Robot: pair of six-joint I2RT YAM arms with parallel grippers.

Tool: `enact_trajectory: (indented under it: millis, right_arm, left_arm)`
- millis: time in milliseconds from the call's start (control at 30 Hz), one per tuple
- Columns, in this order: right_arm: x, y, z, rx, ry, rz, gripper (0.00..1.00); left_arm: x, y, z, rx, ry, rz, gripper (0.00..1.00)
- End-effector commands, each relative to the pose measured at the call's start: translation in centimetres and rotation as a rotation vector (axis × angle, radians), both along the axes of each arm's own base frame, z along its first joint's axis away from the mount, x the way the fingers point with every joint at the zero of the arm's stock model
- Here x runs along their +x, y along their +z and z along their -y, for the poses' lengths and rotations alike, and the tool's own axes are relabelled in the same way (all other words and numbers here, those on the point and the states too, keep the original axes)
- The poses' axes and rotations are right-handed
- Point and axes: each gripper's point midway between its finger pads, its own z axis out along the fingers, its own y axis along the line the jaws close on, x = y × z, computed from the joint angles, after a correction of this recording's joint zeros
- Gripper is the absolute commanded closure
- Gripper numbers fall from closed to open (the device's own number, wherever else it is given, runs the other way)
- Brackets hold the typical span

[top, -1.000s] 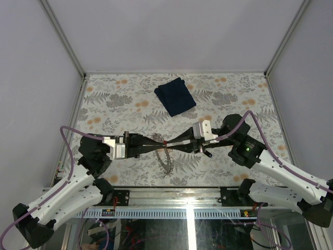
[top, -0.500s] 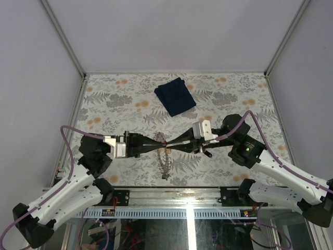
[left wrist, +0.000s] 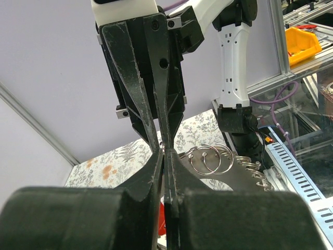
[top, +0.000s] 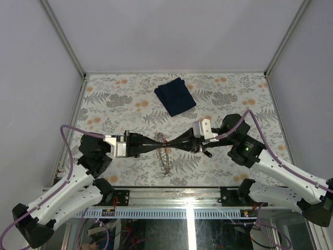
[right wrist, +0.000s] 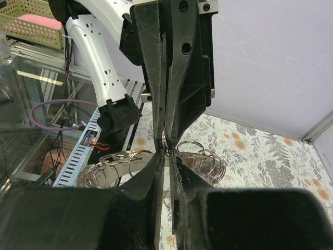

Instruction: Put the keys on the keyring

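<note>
1. Left gripper [top: 159,142] and right gripper [top: 172,144] meet nose to nose above the near middle of the table [top: 114,104], each with its fingers pressed together.
2. From that junction the keyring [top: 166,161] hangs down as a slack silvery loop. You probably hold it up between the two tips so that it hangs free and a key can be passed from one pinch to the other.
3. Of the keys [top: 164,140] you get only a red fleck at the junction; no black or green ones can be made out.
4. Both wrist views show small rings [left wrist: 208,159] bunched behind the tips, but the fingers cover the pinch itself. You cannot tell which gripper grips the loop and which the key.
</note>
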Motion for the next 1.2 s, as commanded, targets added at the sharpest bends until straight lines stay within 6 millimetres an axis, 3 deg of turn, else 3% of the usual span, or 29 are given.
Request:
enact_trajectory:
  millis: [0, 100, 233, 400, 500, 900, 1167]
  right_arm:
    - [-0.7, 3.0, -0.4, 0.08, 0.032, 0.046, 0.89]
    - [-0.6, 3.1, -0.5, 0.079, 0.034, 0.044, 1.0]
    - [0.0, 3.1, -0.3, 0.058, -0.015, 0.048, 1.0]
    - [1.7, 2.3, 0.7, -0.05, -0.127, 0.076, 1.0]
    - [2.5, 2.0, 1.2, -0.107, -0.176, 0.095, 1.0]
    - [5.8, -1.4, 3.1, -0.376, -0.333, 0.133, 1.0]
    - [7.1, -2.9, 3.6, -0.449, -0.407, 0.101, 1.0]
  left_arm:
    - [0.1, 1.8, 0.0, -0.04, 0.02, 0.051, 1.0]
    - [0.3, 1.8, 0.0, -0.038, 0.023, 0.046, 1.0]
    - [0.7, 1.7, 0.0, -0.038, 0.052, 0.039, 0.99]
    - [1.9, 1.5, -0.4, -0.024, 0.139, 0.03, 0.84]
    - [2.3, 1.0, -0.6, -0.002, 0.174, 0.025, 0.81]
    - [4.4, 0.2, -0.9, 0.021, 0.283, -0.06, 0.79]
    - [5.2, -0.6, -0.5, 0.014, 0.295, -0.164, 0.79]
